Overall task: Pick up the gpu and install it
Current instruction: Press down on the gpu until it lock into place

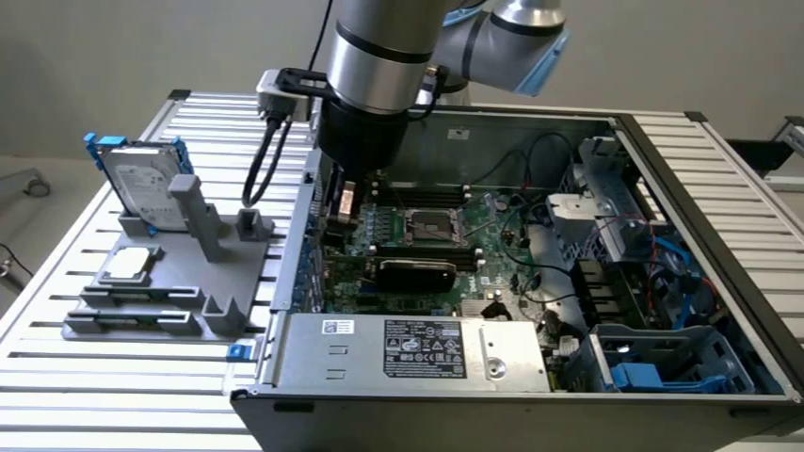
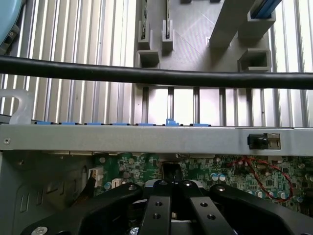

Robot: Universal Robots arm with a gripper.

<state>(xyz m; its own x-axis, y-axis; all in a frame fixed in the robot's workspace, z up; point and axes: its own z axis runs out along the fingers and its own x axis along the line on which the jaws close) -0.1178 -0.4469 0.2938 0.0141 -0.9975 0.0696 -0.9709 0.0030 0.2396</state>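
Observation:
The gpu (image 1: 416, 274), a card with a black rounded cover, sits on the green motherboard (image 1: 503, 226) inside the open computer case, just in front of the processor socket (image 1: 427, 226). My gripper (image 1: 337, 218) hangs inside the case close to its wall on the exterior view's left, beyond the gpu and apart from it. In the wrist view my black fingers (image 2: 156, 205) meet at the gripper (image 2: 171, 185), shut, with nothing visibly between them, just over the motherboard's edge (image 2: 215, 169) beside the case wall (image 2: 146, 139).
A grey fixture (image 1: 207, 273) stands on the slatted table at the exterior view's left, holding a silver hard drive in a blue frame (image 1: 141, 179) and a small chip (image 1: 132, 265). A black cable (image 2: 146, 74) crosses the wrist view. The power supply (image 1: 409, 353) closes the case's near side.

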